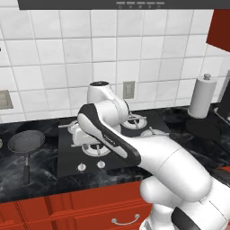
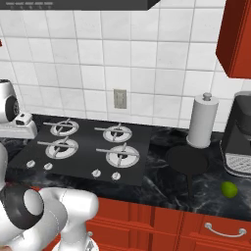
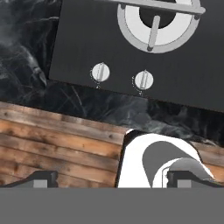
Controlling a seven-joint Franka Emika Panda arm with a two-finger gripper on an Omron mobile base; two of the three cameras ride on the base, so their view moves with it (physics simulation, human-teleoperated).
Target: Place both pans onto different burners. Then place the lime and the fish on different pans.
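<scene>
A grey-black pan (image 1: 27, 140) with a long black handle lies on the dark counter left of the cooktop (image 1: 67, 159). The plain black pan (image 2: 190, 160) sits on the counter right of the cooktop (image 2: 142, 166), in front of the paper towel roll. The lime (image 2: 229, 189) rests near the counter's front edge, right of that pan. All burners are bare, among them the front right one (image 2: 122, 155) and the front left one (image 3: 158, 19). My gripper (image 3: 113, 178) hangs open over the cooktop's front left, nothing between its fingertips. The fish is out of view.
A paper towel roll (image 2: 202, 121) stands at the back right, with a dark appliance (image 2: 239, 135) beside it. Silver knobs (image 3: 100, 72) line the cooktop's front. A red wall cabinet (image 2: 238, 37) hangs at the upper right, and red drawers run below the counter.
</scene>
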